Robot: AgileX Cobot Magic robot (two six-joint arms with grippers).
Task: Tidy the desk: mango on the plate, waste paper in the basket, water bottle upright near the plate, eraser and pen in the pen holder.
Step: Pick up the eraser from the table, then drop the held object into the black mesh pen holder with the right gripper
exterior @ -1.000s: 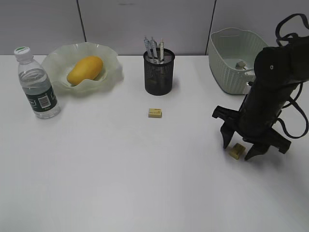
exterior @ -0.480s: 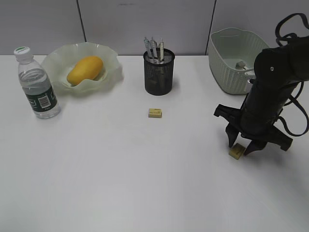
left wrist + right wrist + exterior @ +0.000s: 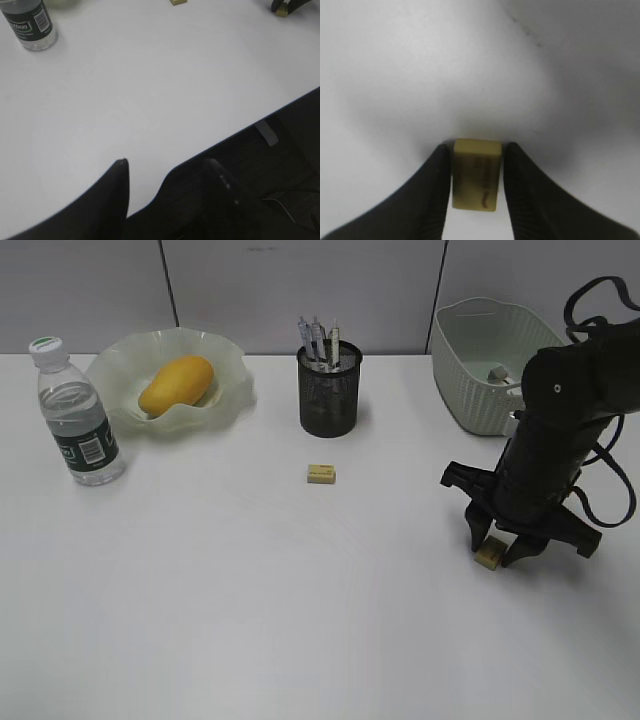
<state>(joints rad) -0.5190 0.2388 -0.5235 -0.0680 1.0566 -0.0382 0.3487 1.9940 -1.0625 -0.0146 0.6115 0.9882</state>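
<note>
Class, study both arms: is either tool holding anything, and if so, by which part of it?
The right tool is shut on a small yellow eraser, one finger on each long side, at desk level. The left tool is open and holds nothing.

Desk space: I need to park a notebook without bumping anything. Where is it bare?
The desk's whole near half is bare, below the bottle and middle eraser. Crowded: the back row, and the right, where the right gripper pinches another eraser.

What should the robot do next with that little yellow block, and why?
Probably lift it straight up. The right gripper is shut on the eraser, which seems to rest on the desk, and the pen holder stands far off.
</note>
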